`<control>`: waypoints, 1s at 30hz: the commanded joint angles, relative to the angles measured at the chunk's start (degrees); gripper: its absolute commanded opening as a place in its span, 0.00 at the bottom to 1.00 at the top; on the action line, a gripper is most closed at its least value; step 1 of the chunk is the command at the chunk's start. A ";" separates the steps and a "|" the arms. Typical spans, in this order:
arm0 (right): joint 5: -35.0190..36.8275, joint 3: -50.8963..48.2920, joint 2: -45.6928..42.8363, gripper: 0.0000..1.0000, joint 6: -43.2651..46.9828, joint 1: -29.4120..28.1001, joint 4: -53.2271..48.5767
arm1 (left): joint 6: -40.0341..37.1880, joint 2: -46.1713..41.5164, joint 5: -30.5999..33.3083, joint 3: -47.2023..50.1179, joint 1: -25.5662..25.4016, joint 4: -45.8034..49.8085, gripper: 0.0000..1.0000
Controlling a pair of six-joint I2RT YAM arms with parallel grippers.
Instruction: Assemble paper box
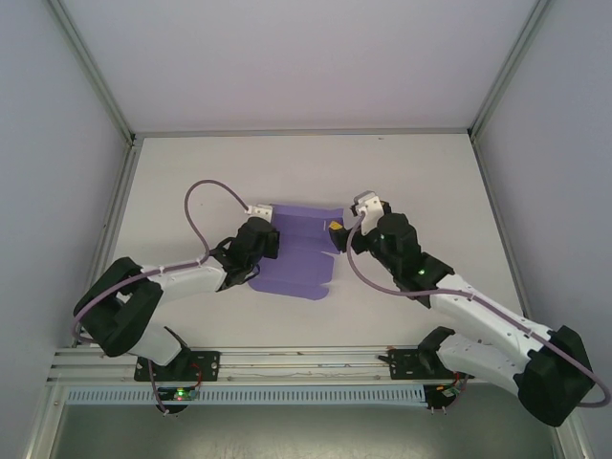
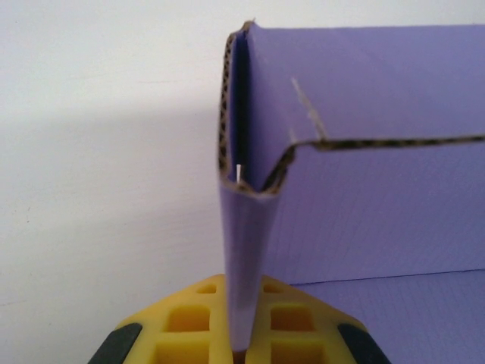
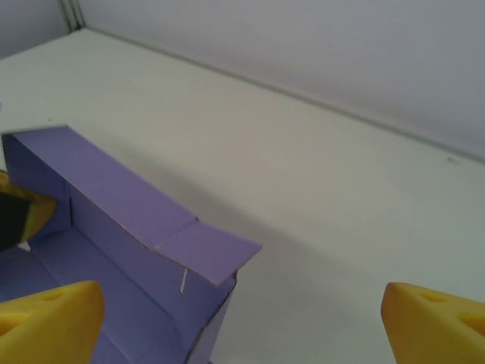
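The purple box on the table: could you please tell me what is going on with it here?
Two robot arms are folding the paper box on the table. The left gripper is shut on a folded-up wall at the box's left end. The right gripper is open beside the right end, holding nothing. The far wall is up, with a corner flap splayed outward; the near part looks flat.

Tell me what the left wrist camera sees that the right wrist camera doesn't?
Left wrist camera: the left pincer squeezing a standing flap of the purple box, with its wavy cut edge up close. Right wrist camera: the right pincer wide open near a box corner, plus the grey wall. Both: purple box and white table.
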State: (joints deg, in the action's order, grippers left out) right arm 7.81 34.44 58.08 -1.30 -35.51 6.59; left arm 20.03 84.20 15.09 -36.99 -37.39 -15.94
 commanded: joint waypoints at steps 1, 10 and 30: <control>-7.69 -1.72 2.50 0.87 -4.45 4.19 0.59 | 1.28 -3.26 -0.29 -0.60 0.66 0.12 0.00; -21.36 -2.97 5.88 0.32 -7.36 14.86 6.00 | -0.98 -7.46 -6.00 -0.09 0.81 1.64 0.00; -45.00 -2.34 14.52 0.27 -0.59 16.87 15.54 | -0.87 -6.18 -13.28 -1.65 0.74 0.21 0.00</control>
State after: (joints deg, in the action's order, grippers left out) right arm -32.01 31.20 71.44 -5.08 -17.87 19.20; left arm 19.53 77.69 3.36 -36.97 -37.04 -14.06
